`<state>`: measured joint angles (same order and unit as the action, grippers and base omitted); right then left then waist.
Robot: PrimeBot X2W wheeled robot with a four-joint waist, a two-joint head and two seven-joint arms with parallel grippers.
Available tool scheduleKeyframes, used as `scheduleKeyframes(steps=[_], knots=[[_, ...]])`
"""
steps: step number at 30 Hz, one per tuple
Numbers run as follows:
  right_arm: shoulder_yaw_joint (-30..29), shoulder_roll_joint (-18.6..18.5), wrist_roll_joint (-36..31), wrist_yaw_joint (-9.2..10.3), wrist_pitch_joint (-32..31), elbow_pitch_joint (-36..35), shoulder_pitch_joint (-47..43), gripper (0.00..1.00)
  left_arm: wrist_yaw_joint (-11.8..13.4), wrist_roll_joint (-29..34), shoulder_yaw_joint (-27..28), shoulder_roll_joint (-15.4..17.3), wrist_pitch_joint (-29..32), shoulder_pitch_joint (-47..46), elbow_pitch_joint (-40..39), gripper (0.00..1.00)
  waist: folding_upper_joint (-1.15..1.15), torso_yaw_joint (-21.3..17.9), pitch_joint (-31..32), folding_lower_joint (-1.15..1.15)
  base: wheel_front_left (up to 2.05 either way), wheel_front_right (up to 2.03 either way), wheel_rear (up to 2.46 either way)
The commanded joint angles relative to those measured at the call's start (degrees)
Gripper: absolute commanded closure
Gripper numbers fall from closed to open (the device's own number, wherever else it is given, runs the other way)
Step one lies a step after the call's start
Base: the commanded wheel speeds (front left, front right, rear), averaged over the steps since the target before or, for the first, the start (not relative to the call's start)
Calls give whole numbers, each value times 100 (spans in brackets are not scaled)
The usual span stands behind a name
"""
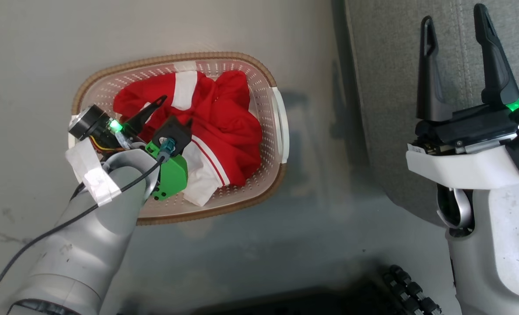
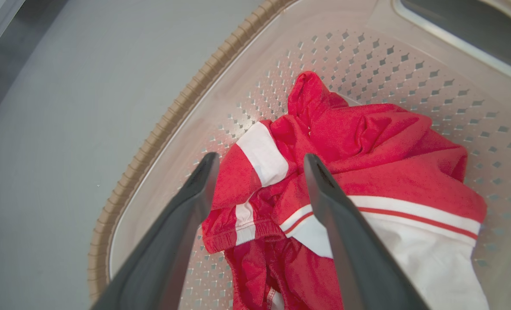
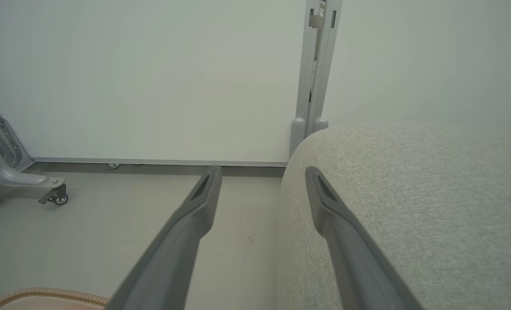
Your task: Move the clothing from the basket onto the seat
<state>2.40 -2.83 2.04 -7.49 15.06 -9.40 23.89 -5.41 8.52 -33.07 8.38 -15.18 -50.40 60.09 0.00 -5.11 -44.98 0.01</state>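
On the floor (image 1: 45,65), just beside the near edge of the seat (image 1: 386,65), stands the basket (image 1: 176,58), with the clothing (image 1: 224,122) heaped inside it as one crumpled red mass with white trim. The left end effector (image 2: 260,158) reaches down into the basket from the side farther from the seat. Its fingers are spread and grasp nothing, and their tips stand on either side of a raised fold carrying a white band (image 2: 255,144). Whether the tips touch the fabric cannot be told. The right end effector (image 1: 454,15) hovers over the seat's edge, likewise released and empty, well apart from the basket.

Step in hand, as judged: the first pick, with the left arm positioned for a grasp and no cloth yet lifted.

The next move calls for a slight descent so that the fingers bracket the fold, then a firm closing on it, and a lift high enough for the trailing cloth to pass over the brown rim before the carry toward the seat. Because the garments lie tangled together, one pull may drag both, or snag on the rim.
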Motion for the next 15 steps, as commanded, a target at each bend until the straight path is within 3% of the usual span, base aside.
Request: scheduleKeyframes(steps=[1,6,12,15], knots=[[6,-9,39,0,18,-61,95,0,91,142,-87,100,4,-216,147,0,0,-218,-556,-1,0,0,0],[-5,-11,107,0,18,-160,166,0,397,509,-413,71,209,-730,927,0,0,-285,-807,-1,0,0,0],[12,-10,191,0,18,-273,208,0,968,698,-597,106,229,-1086,1177,0,0,-343,-1057,-1,0,0,0],[39,-11,178,0,19,-306,241,0,1131,728,-641,162,281,-1214,1234,0,0,-375,-1163,-1,0,0,0]])
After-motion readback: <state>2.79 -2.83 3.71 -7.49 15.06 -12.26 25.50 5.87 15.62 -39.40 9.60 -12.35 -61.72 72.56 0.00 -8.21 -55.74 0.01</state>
